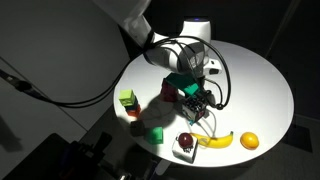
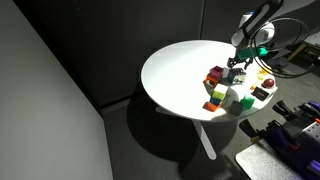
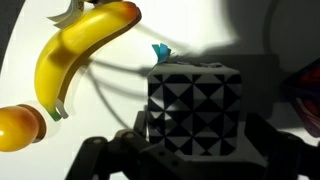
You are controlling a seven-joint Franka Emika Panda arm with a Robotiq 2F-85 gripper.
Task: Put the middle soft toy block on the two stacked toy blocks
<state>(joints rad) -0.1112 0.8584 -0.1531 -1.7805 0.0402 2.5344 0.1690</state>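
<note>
checkered block (image 3: pixel 195 105): small soft cube, black-and-white triangles, upright, face square to wrist view. stacked blocks (image 2: pixel 215 77): magenta-pink over red, standing on white table (image 2: pixel 175 70).

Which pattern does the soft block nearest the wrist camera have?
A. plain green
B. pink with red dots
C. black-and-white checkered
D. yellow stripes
C: in the wrist view the soft block shows black and white triangles across its faces.

an exterior view looks down from high and close on the white table (image 1: pixel 265 75) | an exterior view stands farther back, same table (image 2: pixel 175 72) | wrist view close-up: checkered block (image 3: pixel 195 105), banana (image 3: pixel 75 50)
</note>
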